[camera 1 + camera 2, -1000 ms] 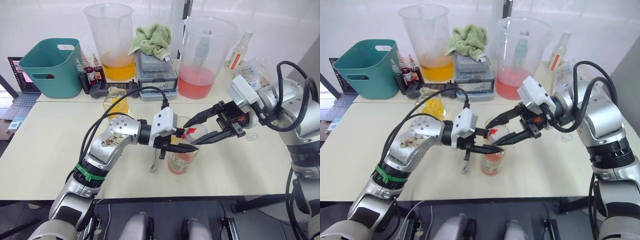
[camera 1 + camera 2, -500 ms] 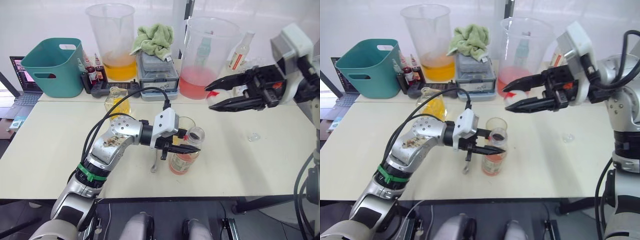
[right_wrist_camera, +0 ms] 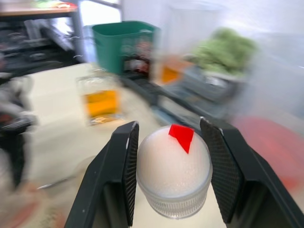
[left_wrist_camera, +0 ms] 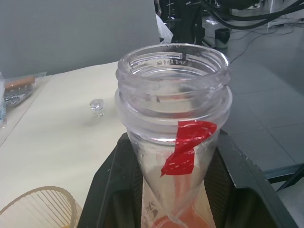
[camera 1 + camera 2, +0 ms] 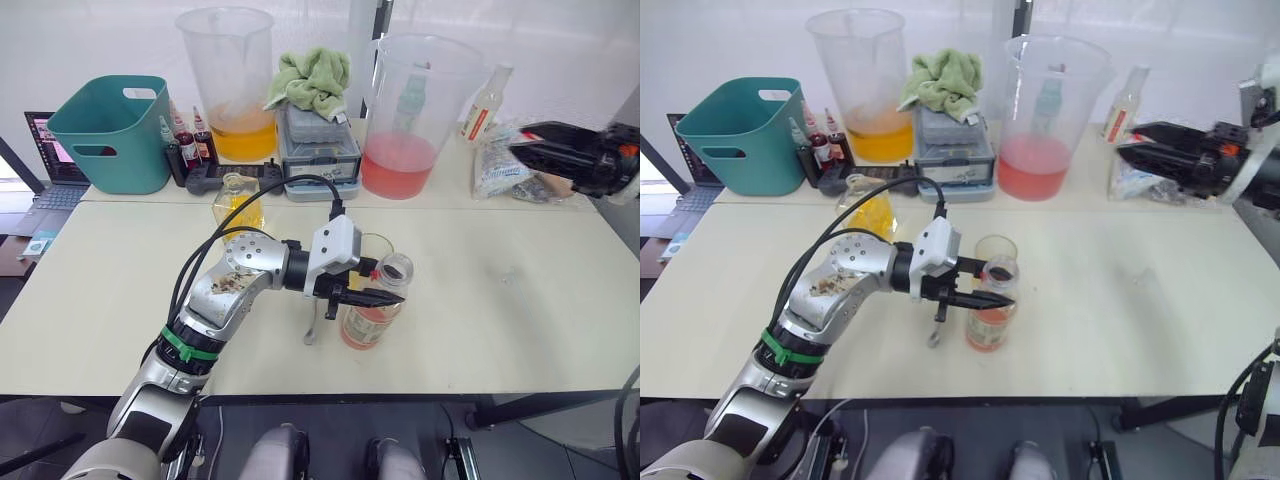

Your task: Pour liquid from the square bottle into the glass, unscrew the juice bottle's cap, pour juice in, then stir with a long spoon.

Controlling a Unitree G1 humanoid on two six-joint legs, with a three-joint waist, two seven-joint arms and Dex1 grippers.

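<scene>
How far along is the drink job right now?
The cap is off: the right gripper holds it away over the table's far right, and the juice bottle stands open-necked in the left gripper. Still left: pouring juice into the glass, then stirring with the long spoon.

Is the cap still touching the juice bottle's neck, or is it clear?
Apart. In the left wrist view the juice bottle has an open, bare threaded neck; in the right wrist view the cap sits between the right gripper fingers, away from the bottle.
</scene>
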